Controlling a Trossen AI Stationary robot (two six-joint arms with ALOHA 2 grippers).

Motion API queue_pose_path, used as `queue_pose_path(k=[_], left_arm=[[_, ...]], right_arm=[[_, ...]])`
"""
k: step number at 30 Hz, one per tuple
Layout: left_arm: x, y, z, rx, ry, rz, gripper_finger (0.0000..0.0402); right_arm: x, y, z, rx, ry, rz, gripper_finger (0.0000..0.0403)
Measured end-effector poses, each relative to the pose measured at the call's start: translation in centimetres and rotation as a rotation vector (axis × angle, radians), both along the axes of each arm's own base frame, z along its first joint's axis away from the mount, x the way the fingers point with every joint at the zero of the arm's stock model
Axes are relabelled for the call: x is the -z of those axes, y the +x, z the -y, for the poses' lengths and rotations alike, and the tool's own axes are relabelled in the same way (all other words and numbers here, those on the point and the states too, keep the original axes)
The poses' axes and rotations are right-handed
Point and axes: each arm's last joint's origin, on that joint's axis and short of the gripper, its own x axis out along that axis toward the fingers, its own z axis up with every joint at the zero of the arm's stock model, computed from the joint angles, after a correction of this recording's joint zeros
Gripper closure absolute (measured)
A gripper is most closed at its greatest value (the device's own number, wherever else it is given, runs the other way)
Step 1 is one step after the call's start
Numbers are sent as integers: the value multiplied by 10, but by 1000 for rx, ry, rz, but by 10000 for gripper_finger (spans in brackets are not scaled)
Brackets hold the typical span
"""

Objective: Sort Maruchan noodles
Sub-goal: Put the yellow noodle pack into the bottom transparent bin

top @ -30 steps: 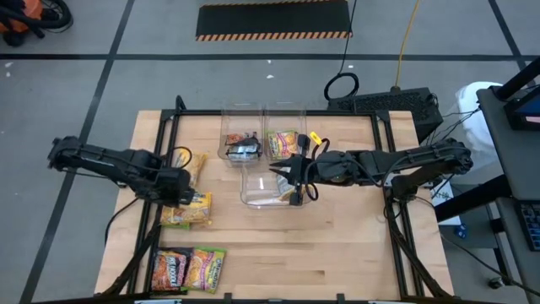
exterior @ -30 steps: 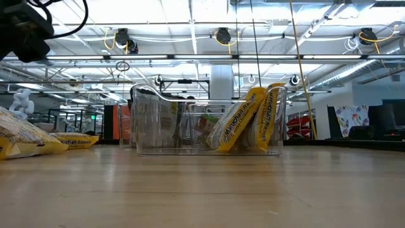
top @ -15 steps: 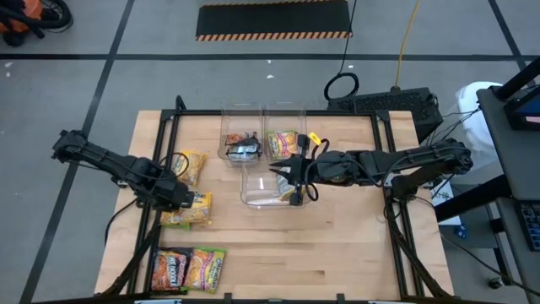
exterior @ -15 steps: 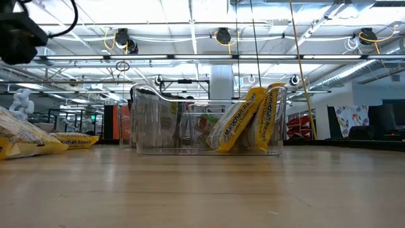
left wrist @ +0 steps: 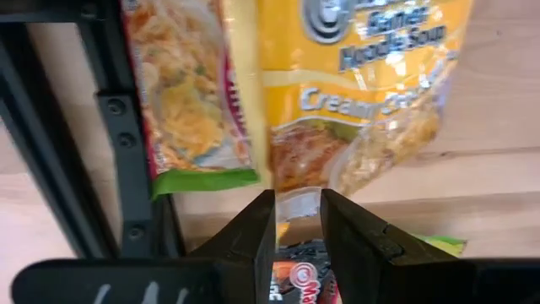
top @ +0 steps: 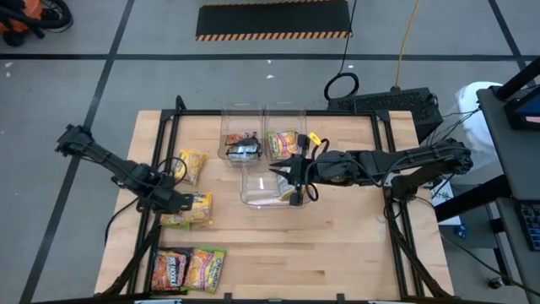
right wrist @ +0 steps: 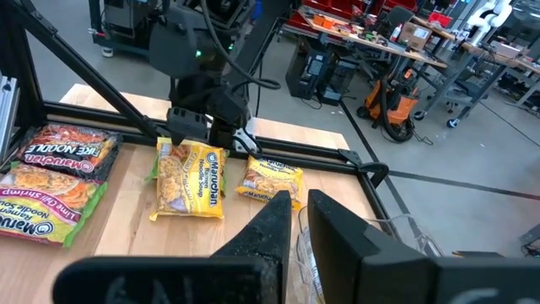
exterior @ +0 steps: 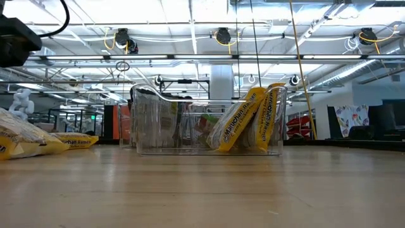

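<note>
A yellow noodle packet (top: 196, 209) (left wrist: 363, 93) lies flat near the table's left edge, partly over a lime-green packet (left wrist: 186, 93). My left gripper (top: 175, 203) (left wrist: 297, 221) points down over the yellow packet's end. It is open, and the packet's silvery end seam (left wrist: 297, 203) shows in the gap. Whether a finger touches the seam I cannot tell. A second yellow packet (top: 192, 165) lies farther back. An orange-red packet (top: 169, 270) and a lime-green one (top: 209, 268) lie at the near left. My right gripper (top: 285, 179) (right wrist: 297, 221) waits high over the near bin (top: 257, 199), with a narrow gap and nothing in it.
Two clear bins stand side by side at the far middle. One (top: 226, 135) holds dark packets, the other (top: 297, 143) a lime-green and pink one; yellow ones lean in the near bin. A black frame rail (left wrist: 126, 152) runs along the table's left edge beside the packets. Bare wood lies at the near right.
My left gripper has shifted a little toward the table's near edge and sunk over the yellow packet, with its wrist rolling and the arm swinging round behind it. The packets and bins have stayed where they were.
</note>
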Motion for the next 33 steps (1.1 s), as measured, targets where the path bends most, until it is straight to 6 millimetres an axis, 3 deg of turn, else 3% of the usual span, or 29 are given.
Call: queue_pose_path(k=[33], left_arm=[[9, -10, 7, -21, 91, -23, 298]], right_arm=[[0, 0, 0, -3, -10, -2, 362]])
